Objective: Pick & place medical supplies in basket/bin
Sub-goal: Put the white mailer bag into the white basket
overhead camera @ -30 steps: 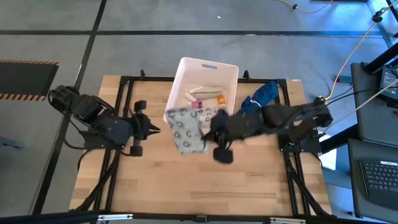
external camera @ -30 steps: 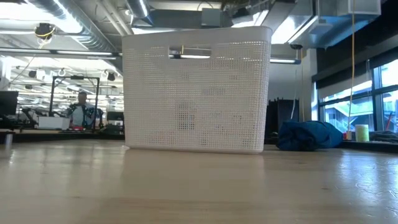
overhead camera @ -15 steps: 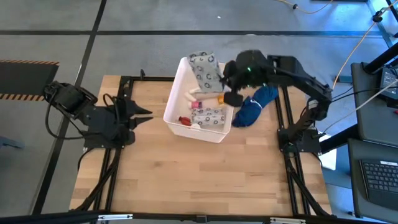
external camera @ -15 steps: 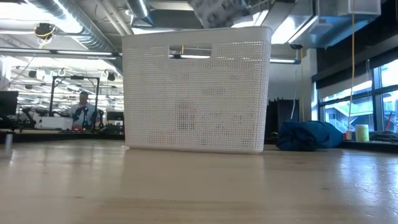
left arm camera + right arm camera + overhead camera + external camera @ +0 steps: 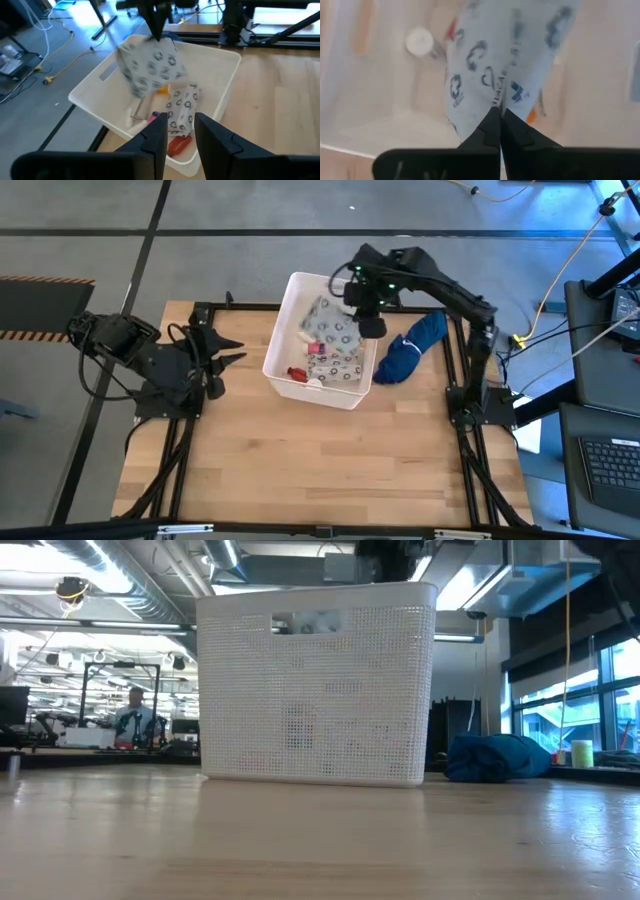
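Note:
My right gripper (image 5: 350, 300) reaches over the white tub (image 5: 288, 330) and is shut on a white dotted packet (image 5: 332, 326) that hangs inside it. The left wrist view shows its fingers pointing down at the packet (image 5: 150, 67). A second dotted packet (image 5: 182, 107) lies on the tub floor beside a red vial (image 5: 177, 145) and an orange item (image 5: 161, 90). A white bottle cap (image 5: 420, 40) shows below the held packet. My left gripper (image 5: 225, 360) waits open to the left of the tub, pointing at it. My right gripper pinches the dotted packet by its top edge (image 5: 495, 100) between both fingers, coming from above and pointing down. The packet hangs below the fingers inside the tub. Whether its lower end touches the items beneath, I cannot tell.
A dark blue cloth bundle (image 5: 410, 345) lies on the table right of the tub, close to its wall, and shows in the low view (image 5: 497, 757) too. Bare wood stretches from the tub to the near edge. Black frame rails run along both table sides.
My right gripper carried the dotted packet from the tub's near side up and over toward the far rim, then lowered it into the tub, staying shut. The packet went from above the rim to hanging inside. My left gripper drew back a little toward the table's left.

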Robot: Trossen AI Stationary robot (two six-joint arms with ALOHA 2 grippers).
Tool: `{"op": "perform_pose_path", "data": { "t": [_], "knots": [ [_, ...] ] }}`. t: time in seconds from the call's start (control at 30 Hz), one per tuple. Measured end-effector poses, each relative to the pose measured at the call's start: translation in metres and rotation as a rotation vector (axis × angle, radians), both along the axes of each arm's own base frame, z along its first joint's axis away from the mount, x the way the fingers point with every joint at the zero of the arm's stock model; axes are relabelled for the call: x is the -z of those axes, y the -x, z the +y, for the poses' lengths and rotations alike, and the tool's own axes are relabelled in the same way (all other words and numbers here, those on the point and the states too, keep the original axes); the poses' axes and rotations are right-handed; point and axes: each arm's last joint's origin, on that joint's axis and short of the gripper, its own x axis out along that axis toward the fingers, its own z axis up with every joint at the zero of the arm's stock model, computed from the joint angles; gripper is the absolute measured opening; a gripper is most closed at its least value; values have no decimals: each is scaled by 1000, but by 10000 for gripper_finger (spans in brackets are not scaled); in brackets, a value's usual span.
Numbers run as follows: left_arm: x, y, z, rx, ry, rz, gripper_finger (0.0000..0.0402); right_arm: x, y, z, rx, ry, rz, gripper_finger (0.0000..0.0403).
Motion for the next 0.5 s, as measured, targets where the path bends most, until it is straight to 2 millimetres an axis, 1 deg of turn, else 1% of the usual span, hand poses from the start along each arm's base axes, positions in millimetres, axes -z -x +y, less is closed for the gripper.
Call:
{"op": "perform_pose_path", "data": {
  "t": [0.1, 0.2, 0.33, 0.5],
  "knots": [
    [0, -1, 3, -23, -2, 5, 91, 23, -13, -11, -63, -64, 50, 0],
    [0, -2, 6, -43, -2, 6, 91, 44, -23, -16, -140, -142, 92, 0],
    [1, -3, 9, -49, 12, 13, 92, 67, -35, -24, -154, -209, 122, 0],
    [1, -4, 12, -50, 29, 22, 93, 93, -49, -30, -173, -296, 144, 0]
  ]
}}
